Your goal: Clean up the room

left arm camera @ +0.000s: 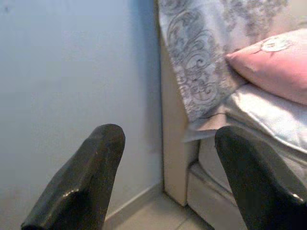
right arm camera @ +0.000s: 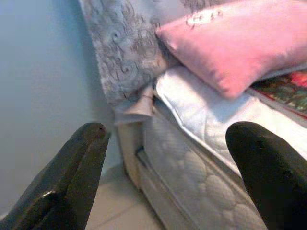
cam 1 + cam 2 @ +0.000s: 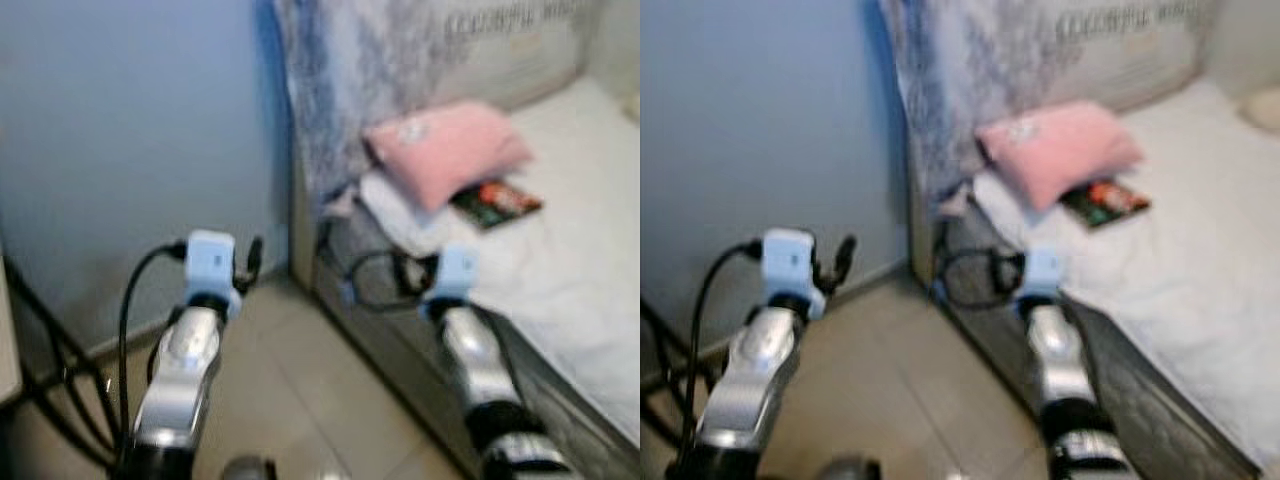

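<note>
While the head views blur, we see a pink pillow (image 3: 447,150) on the bed (image 3: 580,250), far right, a book (image 3: 497,201) just beside it. Our left hand (image 1: 168,182) spreads wide toward the blue wall (image 1: 72,72). Our right hand (image 2: 163,177) spreads wide near the mattress edge.

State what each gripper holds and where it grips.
Nothing. The left gripper and the right gripper are both open and empty, near the bed.

Head cams look down and forward over both arms at the bed (image 3: 560,260) corner, while both wrist cams sit lower and closer, sharing the pink pillow (image 2: 240,43).
</note>
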Controlling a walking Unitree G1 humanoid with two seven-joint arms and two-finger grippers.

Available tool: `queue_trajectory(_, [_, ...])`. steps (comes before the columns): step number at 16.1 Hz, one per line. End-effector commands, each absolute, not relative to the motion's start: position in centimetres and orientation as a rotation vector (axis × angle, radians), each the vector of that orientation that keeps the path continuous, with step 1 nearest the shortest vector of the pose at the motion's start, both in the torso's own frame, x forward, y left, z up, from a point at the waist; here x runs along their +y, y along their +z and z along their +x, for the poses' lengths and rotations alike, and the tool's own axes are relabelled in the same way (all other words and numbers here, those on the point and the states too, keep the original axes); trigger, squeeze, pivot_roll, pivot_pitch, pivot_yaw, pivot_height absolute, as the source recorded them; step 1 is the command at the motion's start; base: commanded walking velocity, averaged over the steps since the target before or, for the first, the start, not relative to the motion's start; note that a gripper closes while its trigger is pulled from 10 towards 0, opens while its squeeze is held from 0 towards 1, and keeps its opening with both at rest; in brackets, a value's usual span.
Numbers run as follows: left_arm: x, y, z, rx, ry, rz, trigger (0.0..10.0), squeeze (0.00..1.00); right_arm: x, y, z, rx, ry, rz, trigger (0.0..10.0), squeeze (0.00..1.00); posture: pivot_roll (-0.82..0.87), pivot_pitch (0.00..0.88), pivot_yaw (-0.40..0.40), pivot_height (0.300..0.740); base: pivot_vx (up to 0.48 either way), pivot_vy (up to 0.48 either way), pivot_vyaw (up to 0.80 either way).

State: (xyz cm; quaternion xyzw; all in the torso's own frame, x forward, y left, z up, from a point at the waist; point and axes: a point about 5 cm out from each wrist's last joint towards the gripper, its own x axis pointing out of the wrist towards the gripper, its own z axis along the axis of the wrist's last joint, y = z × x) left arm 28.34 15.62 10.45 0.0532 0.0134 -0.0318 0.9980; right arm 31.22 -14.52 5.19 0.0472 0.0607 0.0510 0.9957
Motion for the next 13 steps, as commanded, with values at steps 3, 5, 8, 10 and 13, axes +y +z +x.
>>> queue_trajectory(3, [16.4,10.6,28.7,0.023,-0.022,0.084,10.0,0.00,-13.5,5.9,31.6,0.085,0.134,0.105,10.0,0.00,0.09,0.000,-0.035,0.706,0.121,0.000,0.37])
queue_trajectory(5, [16.7,10.5,28.7,0.031,0.007,0.085,10.0,0.00,-13.7,5.7,31.5,0.091,0.128,0.112,10.0,0.00,0.09,0.000,-0.044,0.706,0.000,0.000,0.50])
queue_trajectory(8, [18.0,10.2,29.1,0.058,0.112,0.020,10.0,0.00,-13.9,5.8,31.7,0.087,0.109,0.127,10.0,0.00,0.10,0.000,-0.050,0.706,0.000,0.000,0.49])
queue_trajectory(10, [18.8,9.4,28.4,0.098,0.153,0.035,10.0,0.00,-14.0,5.9,32.0,0.091,0.100,0.140,10.0,0.00,0.11,0.000,-0.051,0.706,0.000,0.000,0.48])
queue_trajectory(13, [18.5,9.3,28.0,0.094,0.118,0.060,10.0,0.00,-13.9,5.9,32.1,0.094,0.104,0.147,10.0,0.00,0.12,0.000,-0.054,0.714,0.000,0.000,0.48])
